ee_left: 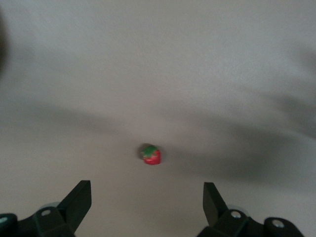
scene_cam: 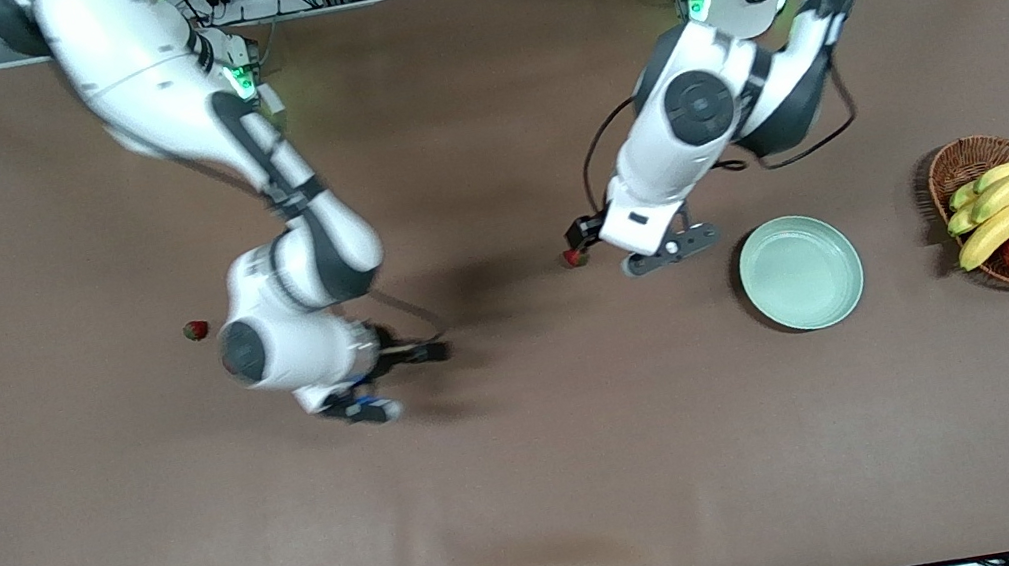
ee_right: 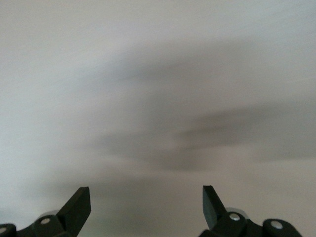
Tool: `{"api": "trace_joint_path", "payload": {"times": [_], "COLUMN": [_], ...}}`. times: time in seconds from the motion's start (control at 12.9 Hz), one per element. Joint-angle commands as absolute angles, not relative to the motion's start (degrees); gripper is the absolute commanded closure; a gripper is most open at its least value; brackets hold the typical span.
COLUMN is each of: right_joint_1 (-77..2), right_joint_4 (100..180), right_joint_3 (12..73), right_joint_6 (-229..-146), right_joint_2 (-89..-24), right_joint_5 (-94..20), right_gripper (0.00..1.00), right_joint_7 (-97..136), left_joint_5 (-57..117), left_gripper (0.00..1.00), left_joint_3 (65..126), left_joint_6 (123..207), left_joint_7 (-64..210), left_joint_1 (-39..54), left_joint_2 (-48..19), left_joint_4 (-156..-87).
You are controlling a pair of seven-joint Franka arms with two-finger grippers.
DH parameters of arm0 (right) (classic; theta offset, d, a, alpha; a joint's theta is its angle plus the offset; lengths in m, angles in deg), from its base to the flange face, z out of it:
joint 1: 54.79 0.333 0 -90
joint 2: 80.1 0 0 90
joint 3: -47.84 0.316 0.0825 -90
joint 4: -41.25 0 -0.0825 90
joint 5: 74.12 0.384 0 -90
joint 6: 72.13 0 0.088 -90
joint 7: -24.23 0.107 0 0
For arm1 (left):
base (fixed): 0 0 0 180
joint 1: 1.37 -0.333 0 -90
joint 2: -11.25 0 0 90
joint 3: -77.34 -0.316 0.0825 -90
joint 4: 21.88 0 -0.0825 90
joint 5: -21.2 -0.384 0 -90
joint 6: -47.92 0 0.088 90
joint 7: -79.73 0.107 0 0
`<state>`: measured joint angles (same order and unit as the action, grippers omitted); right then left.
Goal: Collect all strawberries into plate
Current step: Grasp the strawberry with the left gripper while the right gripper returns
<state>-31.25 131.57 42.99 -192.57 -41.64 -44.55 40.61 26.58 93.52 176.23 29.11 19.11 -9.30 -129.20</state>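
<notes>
Light: even and bright from overhead; the table (scene_cam: 536, 480) shows no glare.
Shadows: soft dark patches under both arms.
Blur: right wrist view smeared, streaks toward 3 o'clock.
Focus: strawberry (ee_left: 150, 154) soft, near centre.
</notes>
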Motion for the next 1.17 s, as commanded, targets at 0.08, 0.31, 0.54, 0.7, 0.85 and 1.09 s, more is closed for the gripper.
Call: {"api": "trace_joint_path", "payload": {"times": [0.08, 0.31, 0.54, 0.7, 0.85, 1.09], "right_joint_1": [-38.78, -41.6, -44.06, -45.56, -46.96, -47.06], "right_joint_4": [134.86, 135.82, 137.66, 139.94, 141.44, 141.71], "right_joint_3": [43.44, 43.44, 43.44, 43.44, 43.44, 43.44], "right_joint_6": [-183.85, -184.01, -185.15, -187.0, -187.71, -187.62], "right_joint_2": [-46.17, -45.73, -44.59, -44.5, -44.32, -43.1], "right_joint_5": [-59.75, -71.99, -72.8, -72.8, -72.72, -72.54], "right_gripper": [0.0, 0.0, 0.0, 0.0, 0.0, 0.12], "right_joint_7": [40.5, 37.78, 36.9, 34.62, 32.51, 32.41], "left_joint_5": [23.66, 19.36, 15.66, 15.66, 15.66, 15.66], "left_gripper": [0.0, 0.0, 0.0, 0.03, 0.04, 0.28], "left_joint_3": [93.25, 93.25, 93.25, 93.25, 93.25, 93.25], "left_joint_6": [179.57, 182.46, 185.03, 185.99, 187.39, 188.63], "left_joint_7": [20.79, 9.12, 1.62, -1.02, -2.18, -2.27], "left_joint_1": [19.64, 20.78, 21.66, 22.62, 23.41, 24.2], "left_joint_2": [-15.28, -19.59, -22.32, -22.85, -24.08, -25.14], "left_joint_4": [-128.31, -128.14, -128.14, -128.14, -128.31, -128.57]}}
